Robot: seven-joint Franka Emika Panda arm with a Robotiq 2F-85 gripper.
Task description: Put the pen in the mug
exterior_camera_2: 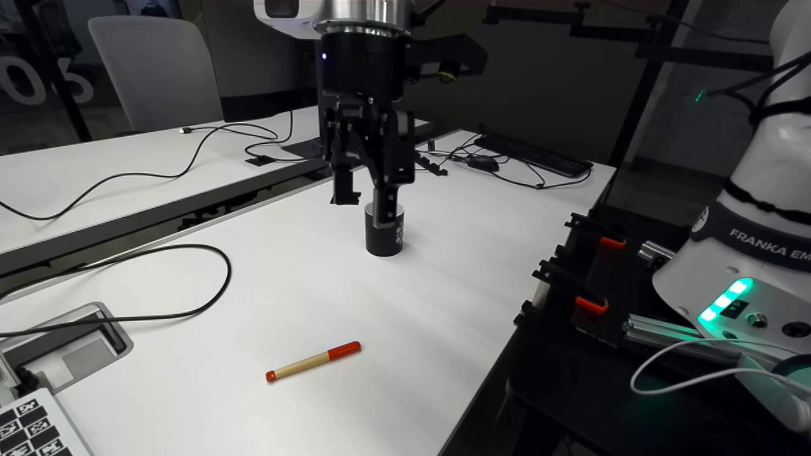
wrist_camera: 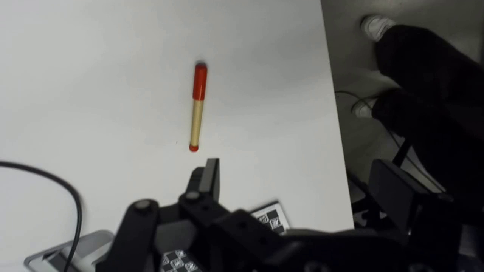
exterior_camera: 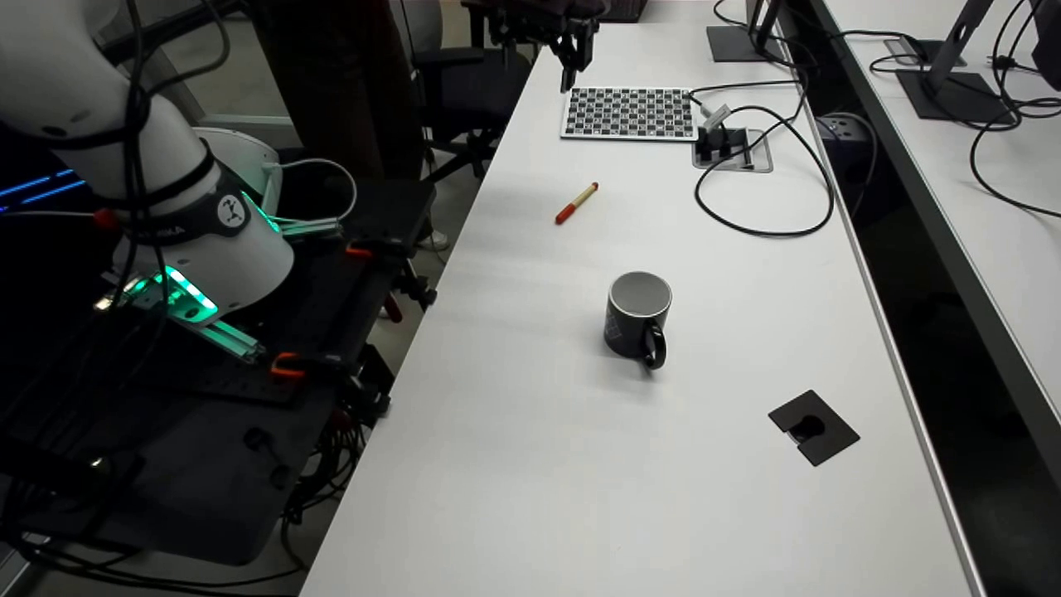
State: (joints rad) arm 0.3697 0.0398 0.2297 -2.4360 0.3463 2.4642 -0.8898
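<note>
Hanging above the white table (exterior_camera: 497, 464), the gripper (wrist_camera: 296, 162) has its 2 fingers (wrist_camera: 207, 176) spread wide apart. The pen (wrist_camera: 197, 107) lies flat on the table, with a long red end, a tan barrel and a short red tip. In the wrist view, the short tip is the part nearest 1 finger, while the 2nd finger shows past the table's edge. In an exterior view, the mug (exterior_camera_2: 384, 241) stands upright on the same table, well apart from the pen, with a finger hiding part of its wall and pale markings showing beside that finger. It is dark outside and pale grey inside, with a black handle (exterior_camera: 656, 356) on its side. A checkered board (exterior_camera: 630, 113) lies on the pen's other side, away from the mug, and a black cable (wrist_camera: 78, 206) loops over the table near the board. A black square plate (exterior_camera: 831, 431) lies flat near the table's long edge. Green lights (exterior_camera: 192, 295) glow on the base of the robot arm (exterior_camera: 240, 261). A person's legs (wrist_camera: 419, 56), in dark trousers, are beside the table.
</note>
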